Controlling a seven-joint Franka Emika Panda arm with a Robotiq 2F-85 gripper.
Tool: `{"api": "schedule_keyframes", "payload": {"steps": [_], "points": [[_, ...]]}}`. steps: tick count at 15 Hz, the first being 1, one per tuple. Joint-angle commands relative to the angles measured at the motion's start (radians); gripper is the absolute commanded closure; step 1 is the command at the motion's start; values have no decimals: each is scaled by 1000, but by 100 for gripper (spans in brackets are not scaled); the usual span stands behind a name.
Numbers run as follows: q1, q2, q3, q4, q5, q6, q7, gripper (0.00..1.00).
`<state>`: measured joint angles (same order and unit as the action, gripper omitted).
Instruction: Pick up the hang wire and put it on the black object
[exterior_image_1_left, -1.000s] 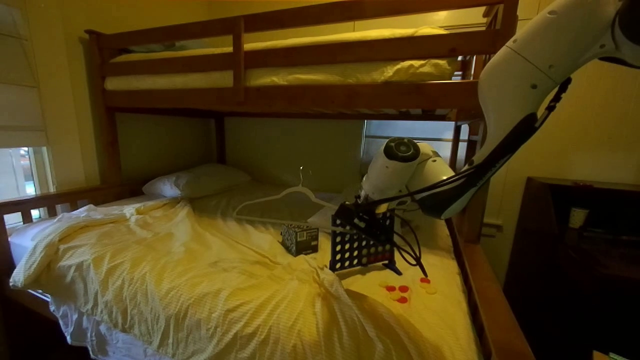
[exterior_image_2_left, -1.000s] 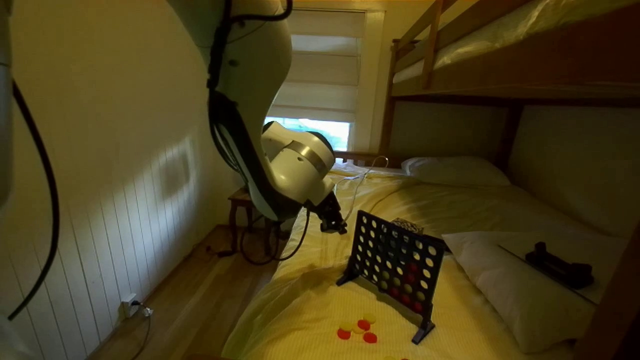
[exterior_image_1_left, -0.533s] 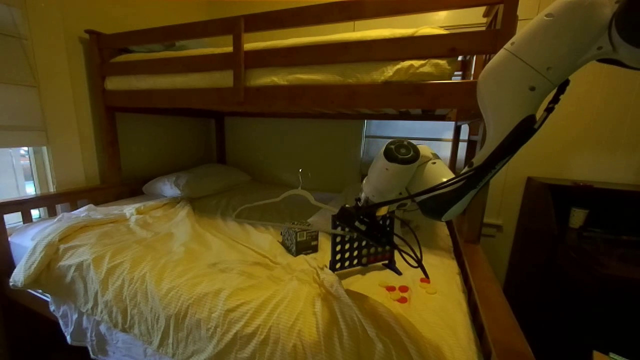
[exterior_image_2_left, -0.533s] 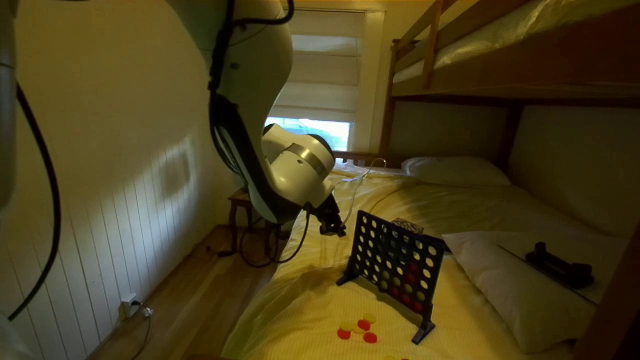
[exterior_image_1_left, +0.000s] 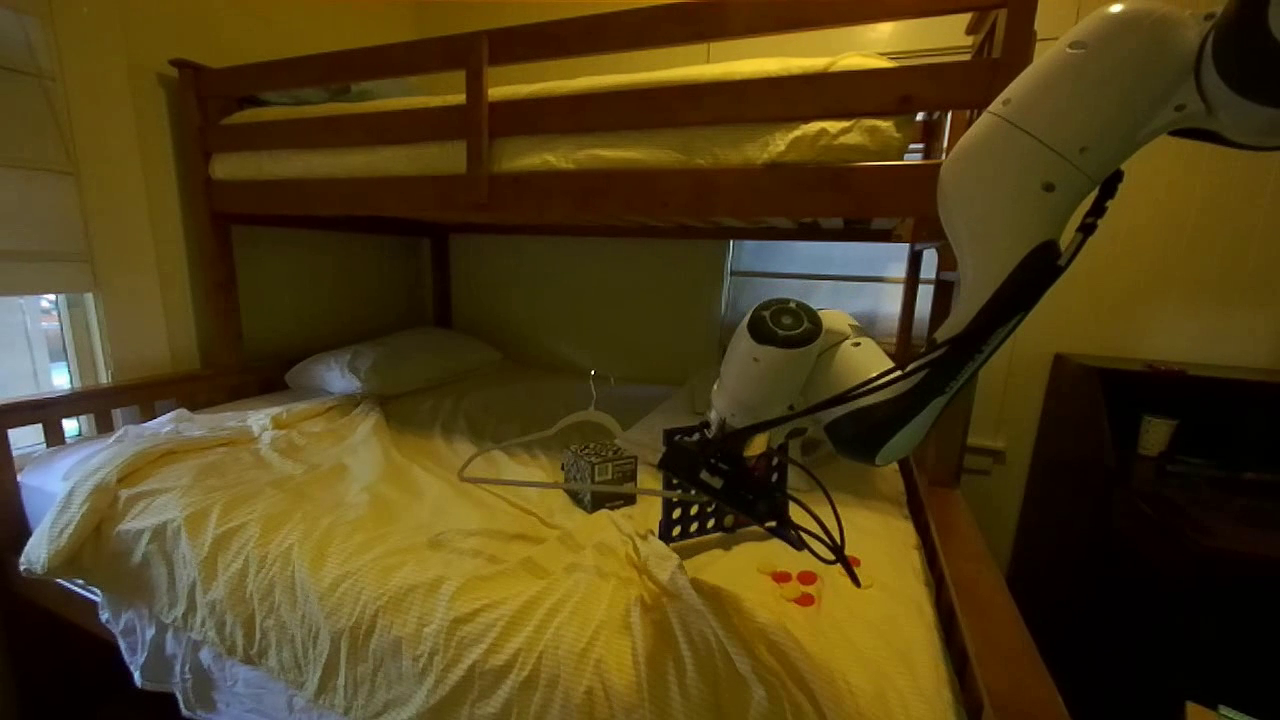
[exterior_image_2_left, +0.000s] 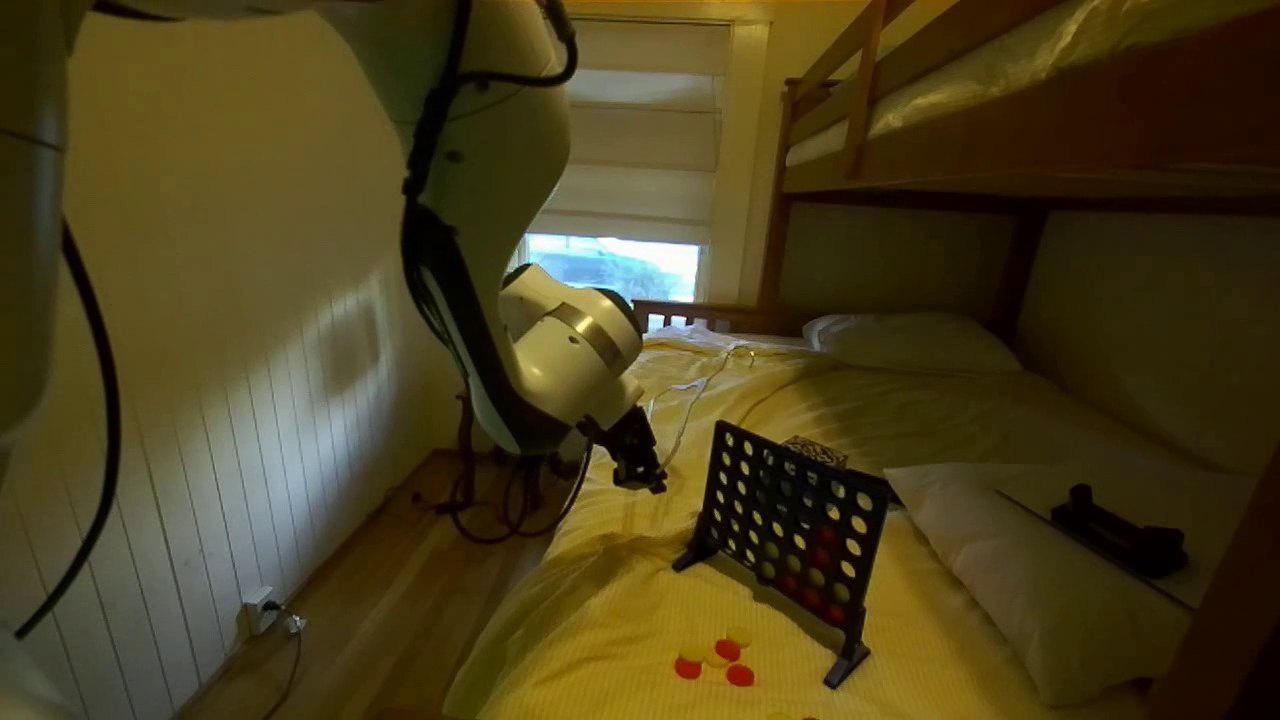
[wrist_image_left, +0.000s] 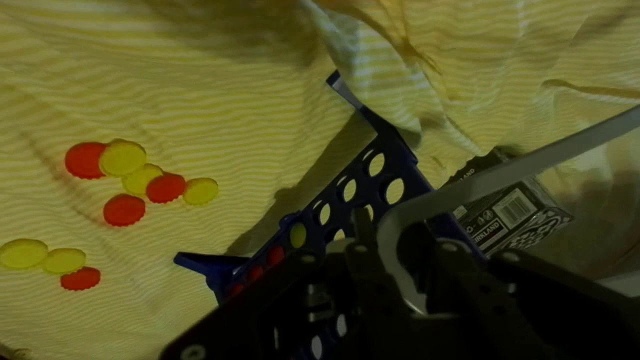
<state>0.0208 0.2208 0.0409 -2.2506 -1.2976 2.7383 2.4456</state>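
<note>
While the jaws stayed pinched nearly together on one end of the hanger (wrist_image_left: 500, 175), the gripper (wrist_image_left: 392, 235) dropped and, in an exterior view, drew away from the black game board (exterior_image_2_left: 785, 525). That left the hanger beside the board, not yet on it, likely needing a lift. Behind, the arm (exterior_image_2_left: 500, 190) sloped steeply down from above, wrist (exterior_image_2_left: 570, 365) bent low over the bed (exterior_image_2_left: 600, 620).

White rounded arm (exterior_image_1_left: 1010, 215), black trim (exterior_image_1_left: 1020, 292); black gripper (wrist_image_left: 395, 240), pale screws (wrist_image_left: 193, 352); black cables (exterior_image_2_left: 112, 405).
</note>
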Motion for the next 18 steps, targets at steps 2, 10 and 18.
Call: {"api": "schedule_keyframes", "payload": {"steps": [2,10,18], "points": [[8,-12,11,-15,18,-19,36,95],[13,8,-1,-2,-112,11,231,95],[19,23,7,14,-161,88,345,95]]}}
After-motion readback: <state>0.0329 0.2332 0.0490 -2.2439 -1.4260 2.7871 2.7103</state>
